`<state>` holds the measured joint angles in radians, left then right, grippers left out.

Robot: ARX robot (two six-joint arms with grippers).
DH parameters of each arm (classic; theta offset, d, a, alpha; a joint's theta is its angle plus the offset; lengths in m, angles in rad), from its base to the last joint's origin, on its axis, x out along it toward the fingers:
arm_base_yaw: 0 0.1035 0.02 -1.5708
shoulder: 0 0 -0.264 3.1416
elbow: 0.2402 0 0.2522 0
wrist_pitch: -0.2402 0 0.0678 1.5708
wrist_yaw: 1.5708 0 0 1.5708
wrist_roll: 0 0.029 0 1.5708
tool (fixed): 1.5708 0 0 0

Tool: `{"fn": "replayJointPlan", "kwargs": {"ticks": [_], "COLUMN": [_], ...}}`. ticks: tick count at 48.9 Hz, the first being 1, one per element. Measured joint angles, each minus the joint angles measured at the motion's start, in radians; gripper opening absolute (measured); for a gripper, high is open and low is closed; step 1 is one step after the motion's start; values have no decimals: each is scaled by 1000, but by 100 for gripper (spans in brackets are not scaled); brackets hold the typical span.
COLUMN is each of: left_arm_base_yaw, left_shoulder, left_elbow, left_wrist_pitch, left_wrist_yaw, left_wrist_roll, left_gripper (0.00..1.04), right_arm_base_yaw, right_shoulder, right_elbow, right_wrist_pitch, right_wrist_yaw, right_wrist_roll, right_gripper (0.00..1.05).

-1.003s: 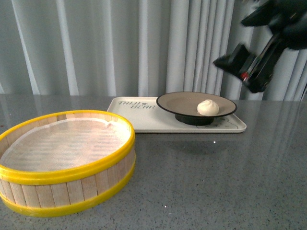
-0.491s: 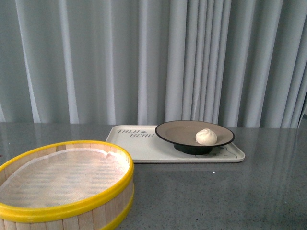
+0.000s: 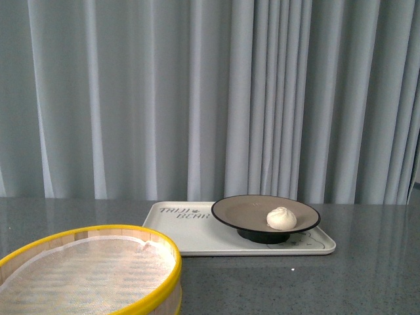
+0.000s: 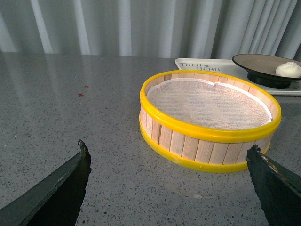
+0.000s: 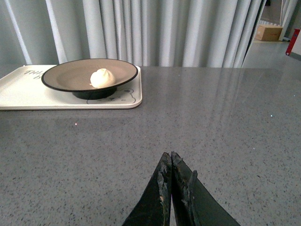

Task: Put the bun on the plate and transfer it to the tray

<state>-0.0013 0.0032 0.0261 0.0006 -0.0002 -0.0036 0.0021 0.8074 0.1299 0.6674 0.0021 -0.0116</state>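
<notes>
The cream-white bun (image 3: pixel 281 218) sits on the beige plate (image 3: pixel 244 211) with the black rim. The plate stands on the right part of the cream tray (image 3: pixel 190 236). They also show in the right wrist view: the bun (image 5: pixel 102 77), the plate (image 5: pixel 66 75), the tray (image 5: pixel 28 96). In the left wrist view the bun (image 4: pixel 288 69), the plate (image 4: pixel 256 63) and the tray (image 4: pixel 207 66) lie far off behind the steamer. My left gripper (image 4: pixel 168 160) is open and empty, low over the table in front of the steamer. My right gripper (image 5: pixel 170 157) is shut and empty, well short of the tray. Neither arm shows in the front view.
A yellow-rimmed wooden steamer basket (image 3: pixel 164 279) with a white liner stands at the near left, also in the left wrist view (image 4: pixel 207 136). Grey speckled tabletop (image 5: pixel 211 122) lies all round. Grey curtains (image 3: pixel 197 98) hang behind. A cardboard box (image 5: pixel 269 32) lies far off.
The right arm, raised at the upper right a second ago, has left the front view. The front view has tilted upward, showing less of the steamer. Bun, plate and tray have not moved.
</notes>
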Motion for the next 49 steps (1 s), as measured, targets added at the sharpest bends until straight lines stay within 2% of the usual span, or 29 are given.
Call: {"fn": "replayJointPlan", "kwargs": {"ticks": [22,28,49], "left_arm_base_yaw": [0,0,0], "left_shoulder": [0,0,0], "left_elbow": [0,0,0], "left_wrist_pitch": [0,0,0], "left_wrist_yaw": [0,0,0], "left_wrist_roll": [0,0,0], "left_gripper": [98,98,98], "right_arm_base_yaw": [0,0,0], "right_shoulder": [-241,-267,-447], "right_elbow": [-86,-125,-125], "right_wrist_pitch": [-153,-133,-307], "right_wrist_yaw": [-1,0,-1], "right_wrist_roll": [0,1,1], "right_gripper": [2,2,2]}}
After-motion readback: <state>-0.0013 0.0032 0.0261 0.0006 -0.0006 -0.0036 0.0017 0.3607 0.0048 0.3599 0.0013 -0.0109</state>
